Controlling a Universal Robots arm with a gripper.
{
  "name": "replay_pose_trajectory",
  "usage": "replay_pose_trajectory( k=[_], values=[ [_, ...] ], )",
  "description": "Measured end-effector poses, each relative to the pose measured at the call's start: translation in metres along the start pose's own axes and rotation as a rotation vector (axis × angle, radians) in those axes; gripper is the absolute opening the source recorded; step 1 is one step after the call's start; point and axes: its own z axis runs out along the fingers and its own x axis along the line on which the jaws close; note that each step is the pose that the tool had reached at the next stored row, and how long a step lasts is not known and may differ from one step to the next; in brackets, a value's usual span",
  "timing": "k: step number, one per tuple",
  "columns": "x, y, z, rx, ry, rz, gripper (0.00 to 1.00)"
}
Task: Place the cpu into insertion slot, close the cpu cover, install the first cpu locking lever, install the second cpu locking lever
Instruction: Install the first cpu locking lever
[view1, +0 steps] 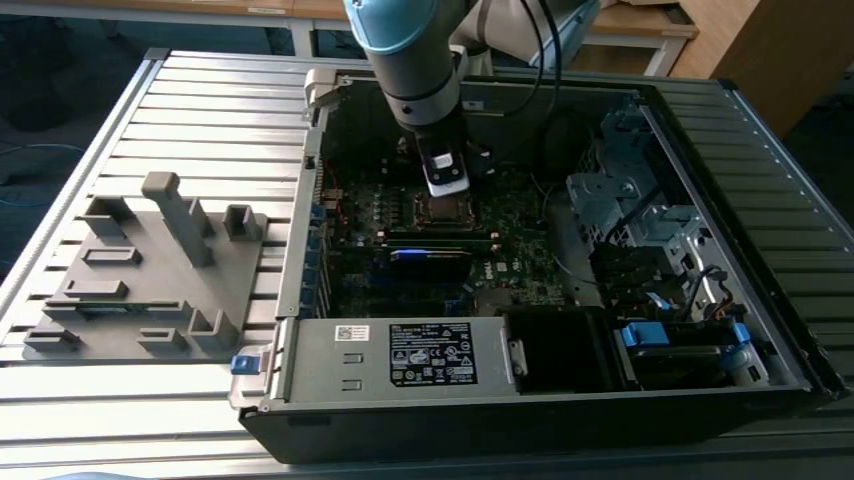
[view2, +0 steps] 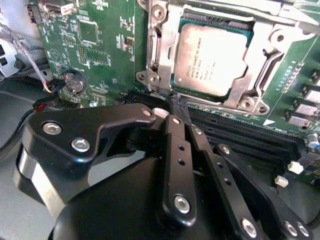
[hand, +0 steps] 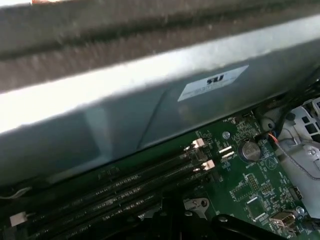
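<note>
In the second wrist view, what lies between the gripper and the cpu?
The silver edge of the cpu cover, which frames the cpu, lies between it and the gripper, in the second wrist view.

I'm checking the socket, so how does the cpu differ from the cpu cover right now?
The cpu is a solid dull grey plate; the cpu cover is a shiny open frame. The cpu sits inside the window; the cpu cover lies around its edges. Both lie flat on the motherboard.

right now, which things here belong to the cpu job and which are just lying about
Job: cpu, cpu cover, gripper.
Lying about: grey fixture, memory slots, coin battery, power supply.
</note>
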Motion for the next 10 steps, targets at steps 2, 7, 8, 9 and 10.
replay_pose_trajectory(
  k=[2, 7, 8, 9, 10],
  values=[
    [-0.0001, -0.0006, 0.0006, -0.0011, 0.0000, 0.000, 0.11],
    [-0.0001, -0.0008, 0.0009, -0.0013, 0.0004, 0.000, 0.11],
    [-0.0001, -0.0008, 0.0009, -0.0015, 0.0004, 0.000, 0.11],
    [-0.0001, -0.0008, 0.0006, -0.0013, 0.0004, 0.000, 0.11],
    [-0.0003, -0.0005, -0.0003, -0.0012, 0.0005, 0.000, 0.11]
  ],
)
